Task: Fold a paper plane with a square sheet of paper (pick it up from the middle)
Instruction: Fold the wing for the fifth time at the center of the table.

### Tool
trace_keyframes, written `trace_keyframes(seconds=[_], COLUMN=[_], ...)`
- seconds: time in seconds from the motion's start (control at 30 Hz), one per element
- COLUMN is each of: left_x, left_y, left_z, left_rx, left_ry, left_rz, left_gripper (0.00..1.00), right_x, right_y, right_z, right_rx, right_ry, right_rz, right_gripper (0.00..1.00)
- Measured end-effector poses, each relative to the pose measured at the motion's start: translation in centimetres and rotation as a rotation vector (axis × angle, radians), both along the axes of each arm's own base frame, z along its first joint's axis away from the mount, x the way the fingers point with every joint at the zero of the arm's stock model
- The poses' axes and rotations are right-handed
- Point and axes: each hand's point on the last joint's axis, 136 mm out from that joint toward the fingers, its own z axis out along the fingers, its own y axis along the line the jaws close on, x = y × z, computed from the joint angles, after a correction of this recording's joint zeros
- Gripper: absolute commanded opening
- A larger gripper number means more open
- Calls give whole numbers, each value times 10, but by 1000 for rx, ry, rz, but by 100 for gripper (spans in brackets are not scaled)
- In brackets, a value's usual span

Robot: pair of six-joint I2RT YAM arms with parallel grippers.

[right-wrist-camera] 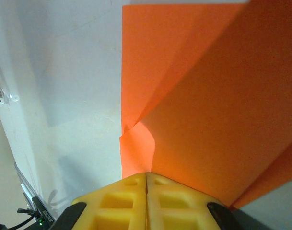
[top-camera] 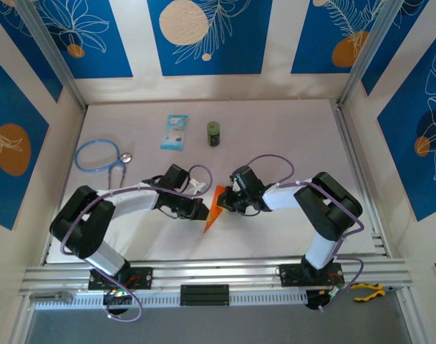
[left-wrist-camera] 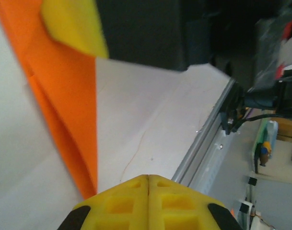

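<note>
Packet (top-camera: 175, 132) print too small to read; paper plane (top-camera: 215, 209) plain orange.

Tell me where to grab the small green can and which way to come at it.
Take the green can around its round body, jaws across its width, coming down from above. It seems to stand upright, and the light-blue packet lies well apart from it, leaving both sides free.

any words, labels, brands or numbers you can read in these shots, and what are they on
No text here is legible.
light-blue packet: has print, too small to read.
green can: label too small to read.
orange paper: plain, no marks.
</note>
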Motion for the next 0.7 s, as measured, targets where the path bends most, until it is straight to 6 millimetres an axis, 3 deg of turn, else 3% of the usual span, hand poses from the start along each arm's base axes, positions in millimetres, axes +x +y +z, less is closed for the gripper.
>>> trace_keyframes(seconds=[0.17, 0.3, 0.5, 0.7], left_x=[11, 14, 12, 8], left_y=[-20, -29, -24, -17], left_z=[0, -15, -43, -51], left_rx=[-15, 24, 117, 132], left_ry=[-7, 1, 10, 5], left_rz=[-26, -40, -37, -33], left_gripper=[0, 0, 0, 0], right_x=[0, 0, 0, 0], right_y=[0, 0, 0, 0], right_z=[0, 0, 0, 0], right_rx=[1, 1, 1, 0], right_ry=[3, 5, 5, 6], right_rz=[-3, -5, -5, -6], right_gripper=[7, 7, 7, 7])
